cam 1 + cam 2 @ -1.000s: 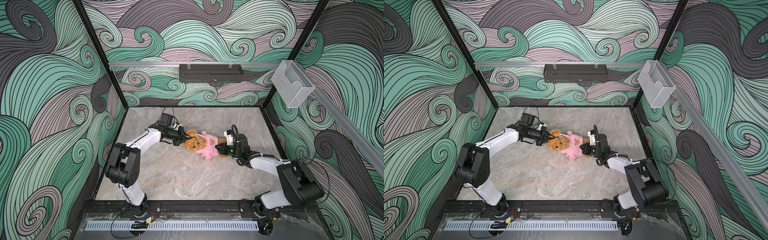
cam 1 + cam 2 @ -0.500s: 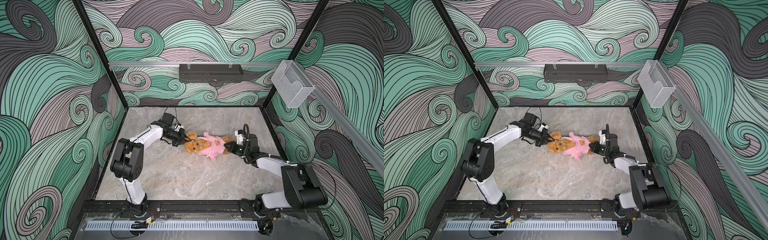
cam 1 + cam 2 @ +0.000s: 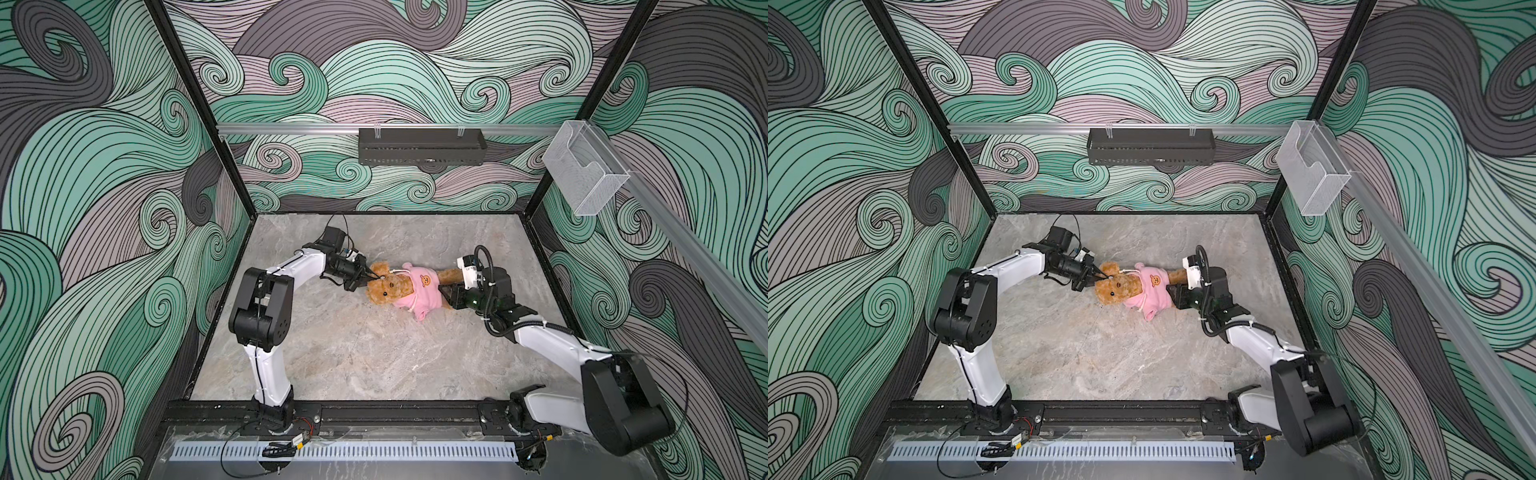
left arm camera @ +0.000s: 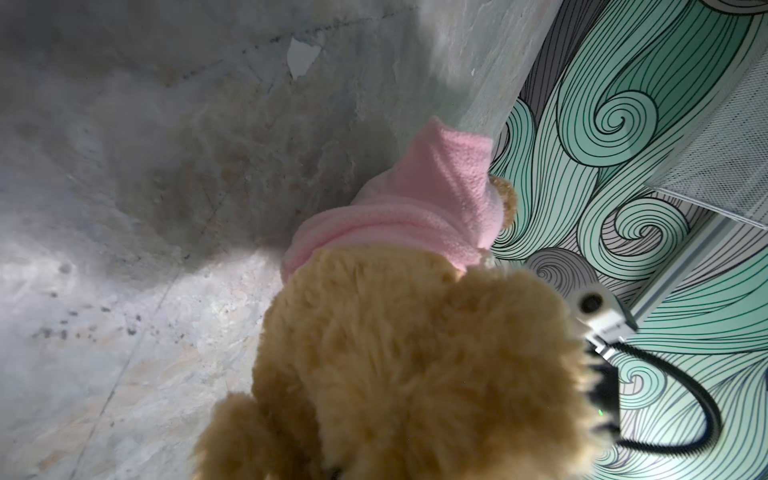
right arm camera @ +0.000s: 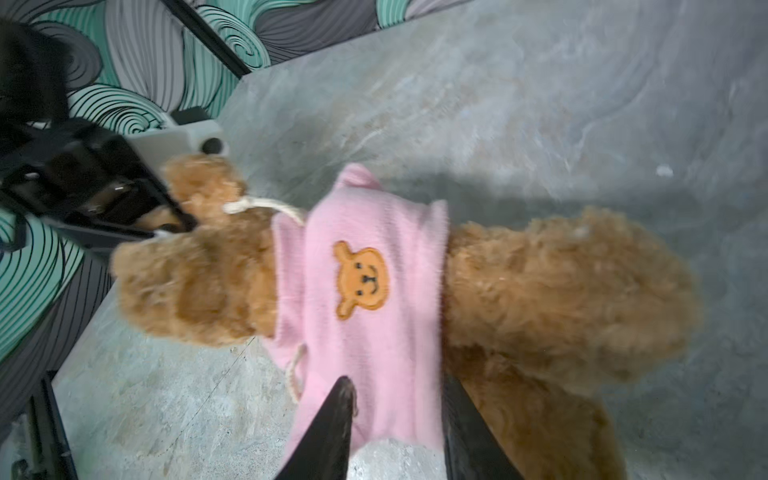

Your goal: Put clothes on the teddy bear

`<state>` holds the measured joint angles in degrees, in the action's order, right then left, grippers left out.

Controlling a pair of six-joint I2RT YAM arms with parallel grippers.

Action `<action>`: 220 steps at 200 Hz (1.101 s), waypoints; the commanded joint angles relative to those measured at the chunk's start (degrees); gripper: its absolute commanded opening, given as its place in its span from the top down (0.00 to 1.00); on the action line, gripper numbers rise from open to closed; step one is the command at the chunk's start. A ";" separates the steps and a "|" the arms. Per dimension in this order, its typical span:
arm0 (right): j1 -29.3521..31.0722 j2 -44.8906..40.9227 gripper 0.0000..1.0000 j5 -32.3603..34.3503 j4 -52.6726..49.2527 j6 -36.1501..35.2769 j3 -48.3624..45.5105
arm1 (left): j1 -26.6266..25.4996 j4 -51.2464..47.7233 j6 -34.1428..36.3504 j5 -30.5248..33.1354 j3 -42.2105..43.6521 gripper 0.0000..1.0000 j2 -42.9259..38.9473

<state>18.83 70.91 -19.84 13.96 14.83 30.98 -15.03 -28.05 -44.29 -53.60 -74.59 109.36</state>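
Teddy bear (image 3: 388, 289) lying on the marble table (image 3: 332, 353), set between my two arms, head toward my left arm and legs toward my right; it lies the same way in both top views (image 3: 1117, 286). A pink fleece garment (image 3: 422, 289) covers its torso, with the orange bear-face patch (image 5: 361, 280) facing up and a white drawstring (image 5: 266, 205) trailing toward one ear. My left gripper (image 3: 371, 277) sits at that ear on top of the head; fur shows between its fingers (image 5: 174, 208) in the right wrist view, but whether they pinch it or merely flank it I cannot tell. My right gripper (image 5: 397, 386) is at the garment's lower hem beside the legs, jaws parted and released, with the pink hem lying between them
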 commanded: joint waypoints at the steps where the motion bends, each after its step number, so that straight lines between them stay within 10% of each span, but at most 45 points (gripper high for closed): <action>1: 0.95 -0.77 0.60 5.40 0.72 -5.95 -1.26 | 1.40 -2.49 1.98 2.70 -3.32 0.70 1.70; 76: 0.95 3.61 0.60 6.30 1.42 -0.68 -1.33 | 2.72 -13.64 13.95 23.63 -9.36 0.02 -2.94; 148: 0.87 4.80 0.59 7.01 2.22 -1.14 -0.36 | -10.82 -3.33 26.73 50.04 3.79 0.01 -21.64; 220: 0.86 4.80 0.58 6.81 2.35 -0.15 -0.71 | -20.36 -10.64 32.34 57.82 -6.64 0.02 -7.45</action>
<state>19.70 76.75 -13.72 15.84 14.20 30.09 -34.11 -33.98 -15.03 -1.13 -76.14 97.08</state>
